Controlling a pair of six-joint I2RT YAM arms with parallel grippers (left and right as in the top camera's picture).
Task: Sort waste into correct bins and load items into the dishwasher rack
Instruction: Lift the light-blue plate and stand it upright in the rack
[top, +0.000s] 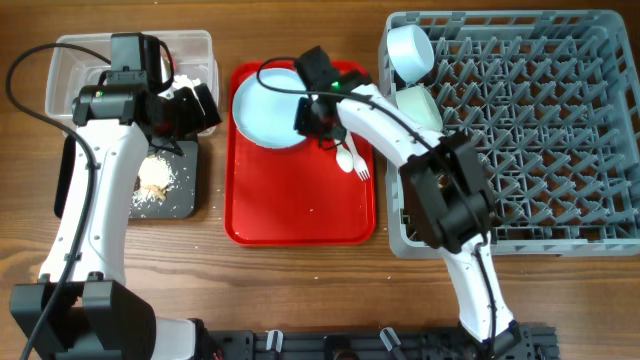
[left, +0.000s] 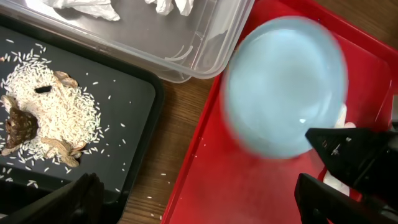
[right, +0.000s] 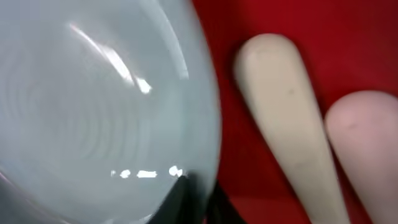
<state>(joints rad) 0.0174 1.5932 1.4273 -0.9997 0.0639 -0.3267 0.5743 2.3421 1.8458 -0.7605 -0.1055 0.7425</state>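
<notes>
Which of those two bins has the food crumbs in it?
The shallow black tray: beige-white food scraps lie scattered on it. The clear tub beside it shows crumpled white napkins instead.

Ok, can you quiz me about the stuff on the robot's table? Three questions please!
1. True or false: the food scraps lie in the clear tub.
2. Which end effector is at the light blue plate? A) left B) right
3. Fill in: ___ bowls stand in the dishwasher rack.

Key: 1 false, they lie in the black tray. 2 B, the right end effector. 3 two: the light blue bowl and the pale green bowl.
</notes>
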